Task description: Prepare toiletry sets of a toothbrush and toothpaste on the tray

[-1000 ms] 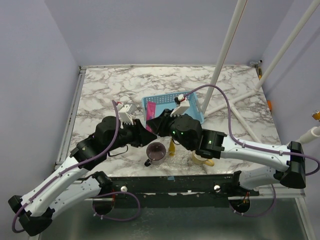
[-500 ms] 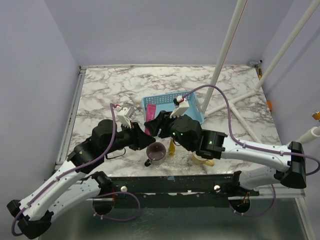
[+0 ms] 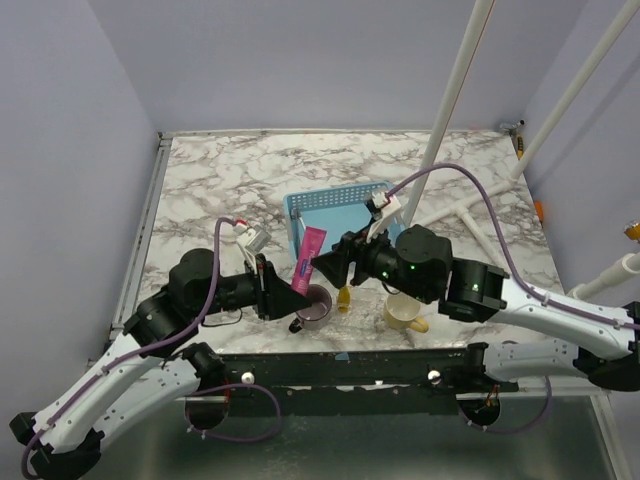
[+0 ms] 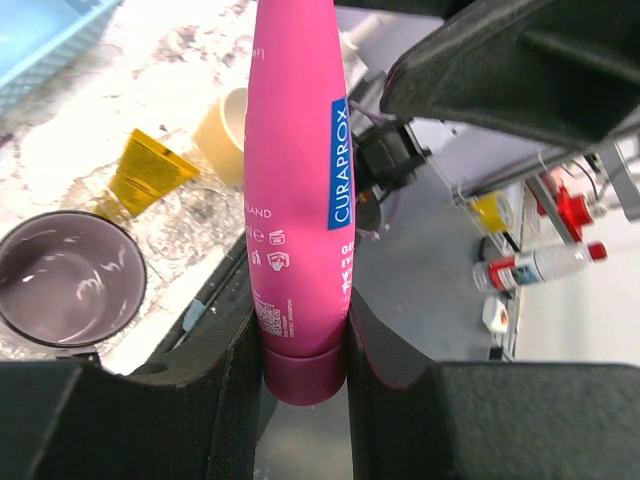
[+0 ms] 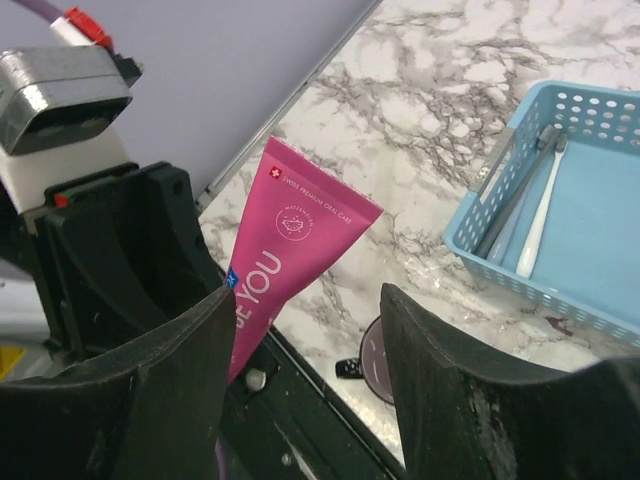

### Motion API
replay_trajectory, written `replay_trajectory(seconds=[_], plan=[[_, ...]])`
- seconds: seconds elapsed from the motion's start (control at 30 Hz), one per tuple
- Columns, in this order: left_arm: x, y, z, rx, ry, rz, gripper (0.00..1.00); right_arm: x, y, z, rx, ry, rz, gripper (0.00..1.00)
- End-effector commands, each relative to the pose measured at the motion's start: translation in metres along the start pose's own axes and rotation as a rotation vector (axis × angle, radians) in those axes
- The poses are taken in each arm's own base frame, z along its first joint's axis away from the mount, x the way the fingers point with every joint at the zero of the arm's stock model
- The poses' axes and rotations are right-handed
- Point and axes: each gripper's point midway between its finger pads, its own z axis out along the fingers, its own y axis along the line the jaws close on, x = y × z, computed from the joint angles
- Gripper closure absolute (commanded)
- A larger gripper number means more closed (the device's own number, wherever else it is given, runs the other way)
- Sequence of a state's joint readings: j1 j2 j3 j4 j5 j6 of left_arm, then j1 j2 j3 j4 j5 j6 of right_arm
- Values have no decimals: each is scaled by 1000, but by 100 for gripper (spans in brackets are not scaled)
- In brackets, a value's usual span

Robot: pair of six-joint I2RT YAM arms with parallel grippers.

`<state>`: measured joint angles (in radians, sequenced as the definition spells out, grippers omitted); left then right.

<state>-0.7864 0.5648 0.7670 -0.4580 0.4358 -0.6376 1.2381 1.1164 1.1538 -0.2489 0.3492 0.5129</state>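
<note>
My left gripper [image 3: 292, 297] is shut on the cap end of a pink toothpaste tube [image 3: 313, 250], which it holds above the table near the purple mug [image 3: 316, 306]. The left wrist view shows the pink tube [image 4: 296, 190] clamped between both fingers [image 4: 225, 375]. My right gripper [image 3: 335, 266] is open and empty, just right of the tube; the tube also shows in the right wrist view [image 5: 290, 245]. A yellow tube [image 3: 344, 296] lies on the table between the mugs. A dark and a white toothbrush [image 5: 538, 215] lie in the blue tray [image 5: 600, 215].
The blue tray [image 3: 335, 213] sits mid-table behind both grippers. A cream mug [image 3: 402, 313] stands near the front edge, under my right arm. White poles [image 3: 455, 95] rise at the back right. The table's front edge is just below the mugs.
My left gripper has pulled back toward the front, carrying the pink tube away from the tray's front edge. My right gripper has drawn off to the right and stands open.
</note>
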Motion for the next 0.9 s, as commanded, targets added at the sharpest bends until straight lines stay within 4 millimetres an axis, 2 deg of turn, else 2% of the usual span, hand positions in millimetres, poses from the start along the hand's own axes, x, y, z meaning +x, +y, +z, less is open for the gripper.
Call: replay_trajectory(seconds=[0.0,0.1,0.33,0.53,0.7,0.87], plan=[[19,-24,-12,159,78,58,100,9,19,-34,-173,101,-144,36],[31,-32,-17,221,137,67,100,11,34,-57,-303,136,-192,33],[60,-47,-32,369,253,81,100,16,40,-90,-414,215,-280,32],[75,-54,-46,447,308,111,100,25,52,-102,-512,274,-308,32],[86,-56,-56,490,342,139,100,32,59,-100,-553,310,-316,32],[91,-57,-58,507,357,151,100,39,73,-97,-630,340,-302,32]])
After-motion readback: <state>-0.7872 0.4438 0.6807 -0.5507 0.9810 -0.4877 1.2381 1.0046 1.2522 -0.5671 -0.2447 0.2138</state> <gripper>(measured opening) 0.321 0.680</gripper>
